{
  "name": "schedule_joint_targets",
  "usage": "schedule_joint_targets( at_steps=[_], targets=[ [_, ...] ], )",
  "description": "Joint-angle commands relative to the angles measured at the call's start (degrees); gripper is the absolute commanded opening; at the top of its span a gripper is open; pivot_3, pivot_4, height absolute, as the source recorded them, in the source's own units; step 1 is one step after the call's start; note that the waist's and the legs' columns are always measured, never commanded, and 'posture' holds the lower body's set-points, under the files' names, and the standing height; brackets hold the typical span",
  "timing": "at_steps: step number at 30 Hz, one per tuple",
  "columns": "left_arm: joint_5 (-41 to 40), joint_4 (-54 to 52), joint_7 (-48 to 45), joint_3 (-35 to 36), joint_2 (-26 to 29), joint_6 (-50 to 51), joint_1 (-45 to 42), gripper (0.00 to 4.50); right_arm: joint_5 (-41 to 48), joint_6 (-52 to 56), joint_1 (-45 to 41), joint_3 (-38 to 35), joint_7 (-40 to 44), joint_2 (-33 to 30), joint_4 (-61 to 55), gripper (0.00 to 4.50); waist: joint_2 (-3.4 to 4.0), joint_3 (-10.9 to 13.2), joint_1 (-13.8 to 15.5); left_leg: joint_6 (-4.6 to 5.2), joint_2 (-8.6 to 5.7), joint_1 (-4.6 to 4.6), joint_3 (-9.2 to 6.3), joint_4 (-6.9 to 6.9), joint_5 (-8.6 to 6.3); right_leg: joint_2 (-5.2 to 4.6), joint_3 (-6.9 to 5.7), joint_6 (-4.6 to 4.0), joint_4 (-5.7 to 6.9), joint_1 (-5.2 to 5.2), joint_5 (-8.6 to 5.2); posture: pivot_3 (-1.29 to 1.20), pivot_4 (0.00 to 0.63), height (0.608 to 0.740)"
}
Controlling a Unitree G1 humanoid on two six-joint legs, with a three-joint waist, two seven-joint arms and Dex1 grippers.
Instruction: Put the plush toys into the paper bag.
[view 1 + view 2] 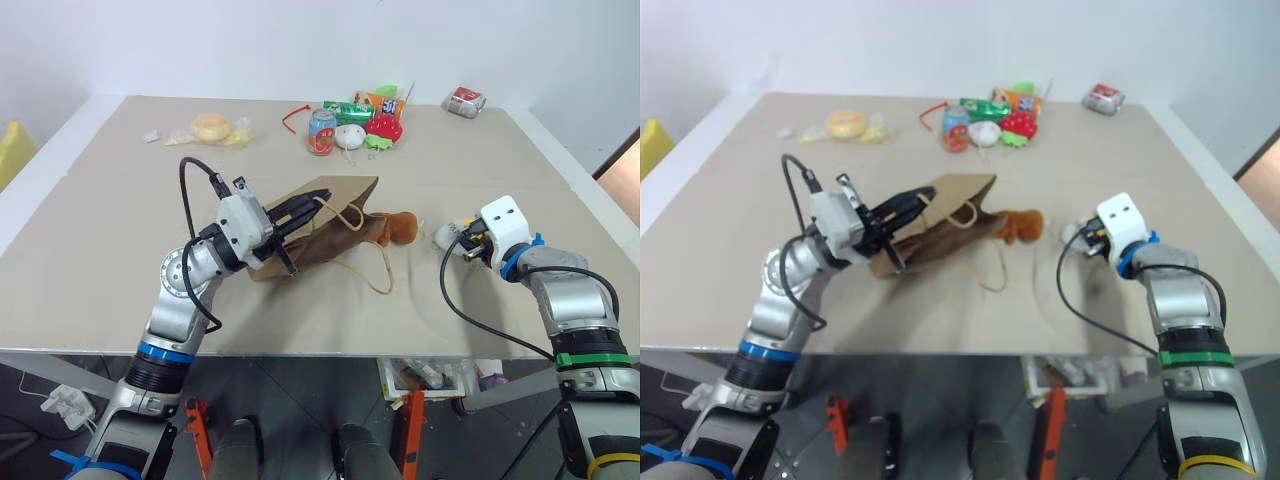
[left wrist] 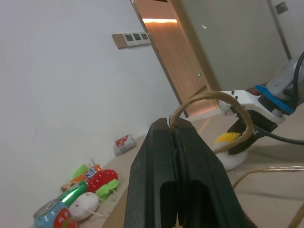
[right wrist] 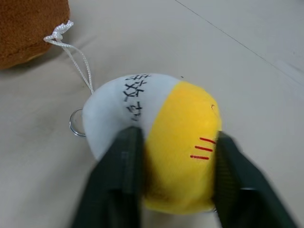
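The plain brown kraft paper bag (image 1: 320, 222) lies on its side on the beige table (image 1: 90, 250), mouth toward the robot's right. The left gripper (image 1: 300, 215) has its two black fingers pressed together on one thin twisted-paper loop handle (image 2: 209, 102), lifting that edge of the mouth. The second loop handle (image 1: 375, 275) trails loose on the table.

The brown fuzzy bear-like plush toy (image 1: 400, 227) lies at the mouth of the bag, partly inside and sticking out of it. The white egg-shaped plush toy with the yellow end (image 3: 159, 159) rests on the table near the right edge, well apart from the bag mouth. The right gripper (image 3: 175, 178) straddles it, one finger on each flank, pads against the plush at the white-yellow seam; the toy is pinched but not yet lifted.

The brown toy is partly in the bag; the egg toy is not. Judgement: the step in hand is securing the egg toy. The grip should stay across the widest part, since the rounded soft body could squirt out. Its cord and small metal ring (image 3: 76, 124) could snag on the rim during insertion. The left hold should keep the mouth raised and wide before the toy is carried over.
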Motion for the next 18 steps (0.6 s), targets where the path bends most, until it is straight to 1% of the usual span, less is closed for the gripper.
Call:
schedule_joint_targets(
  at_steps=[1,2,3,6,9,12,14,18],
  targets=[
    [-1.6,-2.9,0.1,1.2,0.2,2.1,-1.5,0.0,1.7,0.4,-0.2,-1.9,2.0,-0.2,-1.0,0.21,0.0,0.0,0.0,0.0,0.0,0.0,0.0,0.0,0.0,0.0,0.0,0.0,0.0,0.0,0.0,0.0,0.15,0.74],
    [-1.8,-3.1,0.2,1.3,0.1,2.6,-1.6,0.0,2.8,1.0,-0.3,-2.7,2.9,-0.2,-1.8,0.11,0.0,0.0,0.0,0.0,0.0,0.0,0.0,0.0,0.0,0.0,0.0,0.0,0.0,0.0,0.0,0.0,0.15,0.74],
    [-2.1,-3.1,0.2,1.5,0.1,3.1,-1.8,0.0,4.7,1.2,-0.7,-4.5,3.6,-0.2,-3.1,0.11,0.0,0.0,0.0,0.0,0.0,0.0,0.0,0.0,0.0,0.0,0.0,0.0,0.0,0.0,0.0,0.0,0.15,0.74],
    [-2.7,-3.2,0.4,2.0,-0.1,4.4,-2.5,0.0,13.6,2.6,-1.9,-11.7,7.7,-0.1,-9.0,0.11,0.05,0.0,0.0,0.01,0.0,-0.02,0.0,-0.01,0.01,0.0,0.02,0.02,0.0,-0.03,0.01,0.0,0.15,0.74],
    [-2.9,-3.3,0.3,2.1,-0.1,5.0,-2.9,0.0,23.0,5.8,-0.7,-16.5,13.4,-0.7,-17.3,0.11,0.07,0.0,0.0,0.01,0.0,-0.02,-0.01,-0.03,0.0,0.02,0.01,0.28,0.0,-0.02,0.08,0.0,0.15,0.74],
    [-3.0,-3.4,0.1,2.0,-0.1,5.5,-3.3,0.0,33.5,10.8,1.9,-19.5,20.0,-1.6,-27.3,0.11,0.07,0.0,0.0,0.01,0.0,-0.02,-0.03,-0.05,0.0,0.03,0.01,0.29,0.0,-0.01,0.05,0.0,0.15,0.74],
    [-3.0,-3.3,0.0,2.0,-0.1,5.7,-3.6,0.0,36.6,12.8,2.1,-19.2,20.8,-1.1,-30.9,0.11,0.07,0.0,0.0,0.01,0.0,-0.03,-0.04,-0.09,0.0,0.03,0.01,0.31,0.0,-0.02,0.01,0.0,0.15,0.74],
    [-3.0,-3.3,-0.1,2.0,-0.2,6.1,-4.3,0.0,34.8,12.5,2.9,-13.5,20.1,0.9,-33.9,0.11,0.07,0.0,0.0,0.0,0.0,-0.03,-0.07,-0.12,-0.01,0.03,-0.01,0.3,0.0,0.0,-0.05,0.0,0.15,0.74]
  ],
)
